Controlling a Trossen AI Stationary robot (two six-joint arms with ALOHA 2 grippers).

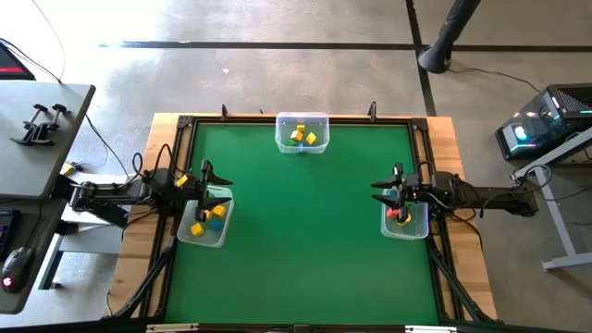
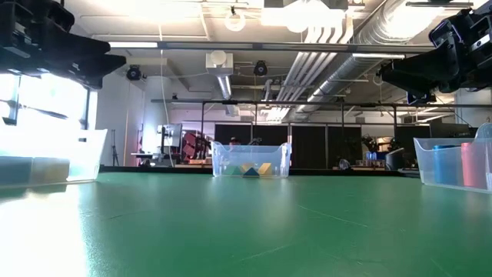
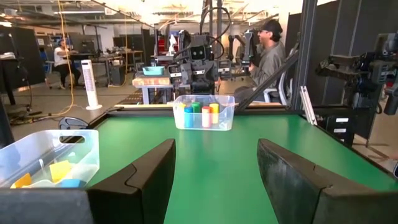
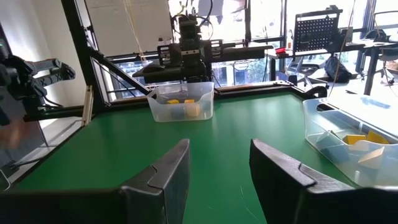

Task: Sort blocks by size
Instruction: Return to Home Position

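While apart and empty, left fingers (image 3: 149, 180) (right fingers (image 4: 165, 180) too) by clear plastic bins (image 1: 190, 239).

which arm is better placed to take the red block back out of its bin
Right. The right gripper hangs open beside the bin holding the red block; the left gripper is far across, at the opposite bin.

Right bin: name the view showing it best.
Left wrist view: the right bin sits unobstructed, coloured blocks visible inside. High view: the right gripper overlaps it. Low view: cropped at the edge. Right wrist view: absent.
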